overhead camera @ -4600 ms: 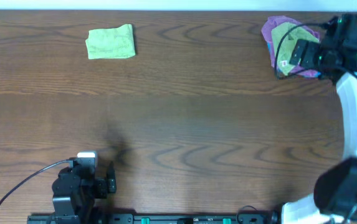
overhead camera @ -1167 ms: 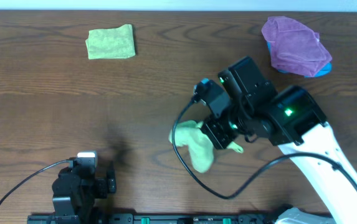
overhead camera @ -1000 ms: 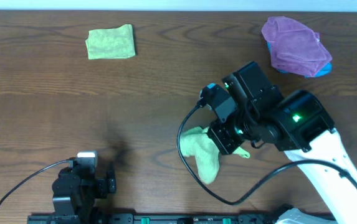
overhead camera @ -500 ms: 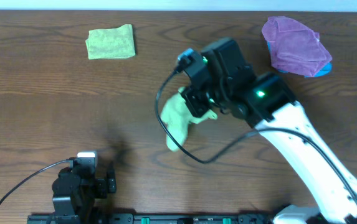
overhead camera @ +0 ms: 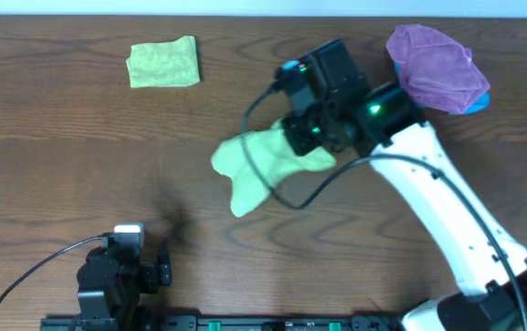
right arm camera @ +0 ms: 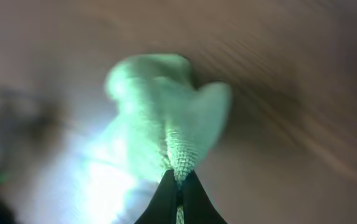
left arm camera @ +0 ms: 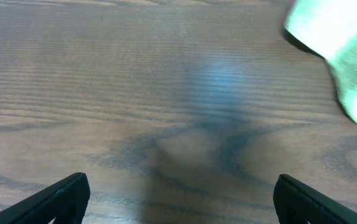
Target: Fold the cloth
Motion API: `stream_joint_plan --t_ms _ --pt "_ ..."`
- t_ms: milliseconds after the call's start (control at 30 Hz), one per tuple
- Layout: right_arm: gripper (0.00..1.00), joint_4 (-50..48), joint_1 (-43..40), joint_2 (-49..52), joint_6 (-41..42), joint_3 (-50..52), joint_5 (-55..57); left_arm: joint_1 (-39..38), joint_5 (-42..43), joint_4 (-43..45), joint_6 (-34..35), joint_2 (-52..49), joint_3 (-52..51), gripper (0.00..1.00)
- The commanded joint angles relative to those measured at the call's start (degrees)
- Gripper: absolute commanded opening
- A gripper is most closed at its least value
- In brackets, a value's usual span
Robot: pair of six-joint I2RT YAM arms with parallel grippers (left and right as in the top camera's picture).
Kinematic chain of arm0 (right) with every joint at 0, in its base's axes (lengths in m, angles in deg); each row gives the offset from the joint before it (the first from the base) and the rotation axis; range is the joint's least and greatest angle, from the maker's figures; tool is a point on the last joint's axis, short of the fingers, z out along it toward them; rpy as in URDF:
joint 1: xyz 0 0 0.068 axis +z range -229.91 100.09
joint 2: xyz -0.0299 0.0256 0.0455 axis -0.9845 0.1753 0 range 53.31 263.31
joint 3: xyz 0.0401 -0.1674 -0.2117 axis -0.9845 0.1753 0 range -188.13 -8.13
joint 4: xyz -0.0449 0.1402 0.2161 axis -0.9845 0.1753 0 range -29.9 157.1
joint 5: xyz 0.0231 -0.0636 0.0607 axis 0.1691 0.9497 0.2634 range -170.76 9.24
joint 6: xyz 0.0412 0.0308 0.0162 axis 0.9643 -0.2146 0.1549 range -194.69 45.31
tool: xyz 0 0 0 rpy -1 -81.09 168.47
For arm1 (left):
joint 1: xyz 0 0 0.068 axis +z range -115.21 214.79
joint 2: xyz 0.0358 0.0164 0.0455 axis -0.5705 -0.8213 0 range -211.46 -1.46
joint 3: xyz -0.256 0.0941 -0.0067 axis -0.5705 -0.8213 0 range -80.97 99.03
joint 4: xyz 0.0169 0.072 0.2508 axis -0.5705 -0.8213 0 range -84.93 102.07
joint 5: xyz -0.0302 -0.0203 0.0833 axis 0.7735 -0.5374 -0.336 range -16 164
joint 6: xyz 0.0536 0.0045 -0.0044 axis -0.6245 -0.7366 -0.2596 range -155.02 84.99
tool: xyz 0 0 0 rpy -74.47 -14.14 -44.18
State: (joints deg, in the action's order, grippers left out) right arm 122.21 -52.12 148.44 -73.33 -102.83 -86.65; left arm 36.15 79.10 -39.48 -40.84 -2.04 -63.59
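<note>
While the left gripper (left arm camera: 181, 186) sits wide open and empty, far left of the purple cloth (overhead camera: 436, 66) at the near table (overhead camera: 61, 184) edge, a folded green cloth (overhead camera: 163, 63) lies level with the purple cloth, also far left. Next, the loose green cloth (overhead camera: 254, 165), crumpled, is left of the purple cloth and nearer. The right gripper (right arm camera: 178, 186) is pinched tight on its right end, just left of the purple cloth.

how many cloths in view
3: a folded green cloth far left, a loose green cloth in the right gripper mid-table, a purple cloth far right. A blue edge under it may be another.
</note>
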Motion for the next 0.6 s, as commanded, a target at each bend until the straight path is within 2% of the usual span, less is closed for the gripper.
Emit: stream_joint_plan --t_ms 0,67,100,133,267,467,567 --pt "0.39 -0.2 -6.3 1.7 5.4 3.8 9.4 -0.3 -1.2 -1.5 -0.4 0.4 -2.0 0.95" --pt "0.78 -0.6 -10.1 1.7 7.3 6.4 11.9 -0.3 -1.2 -1.5 -0.4 0.4 -2.0 0.96" --pt "0.92 -0.6 -11.8 1.7 7.4 7.3 12.1 -0.3 -1.2 -1.5 -0.4 0.4 -2.0 0.96" --pt "0.99 -0.6 -14.3 1.6 7.4 8.2 11.8 -0.3 -1.2 -1.5 -0.4 0.4 -2.0 0.95" --pt "0.99 0.4 -19.3 1.6 8.3 8.3 10.9 -0.3 -1.2 -1.5 -0.4 0.4 -2.0 0.96" --pt "0.99 3.7 -22.2 1.6 6.6 8.3 3.8 -0.3 -1.2 -1.6 -0.4 0.4 -2.0 0.96" --pt "0.90 4.7 -22.3 1.6 2.7 8.8 -0.1 -0.3 -1.2 -1.5 -0.4 0.4 -2.0 0.96"
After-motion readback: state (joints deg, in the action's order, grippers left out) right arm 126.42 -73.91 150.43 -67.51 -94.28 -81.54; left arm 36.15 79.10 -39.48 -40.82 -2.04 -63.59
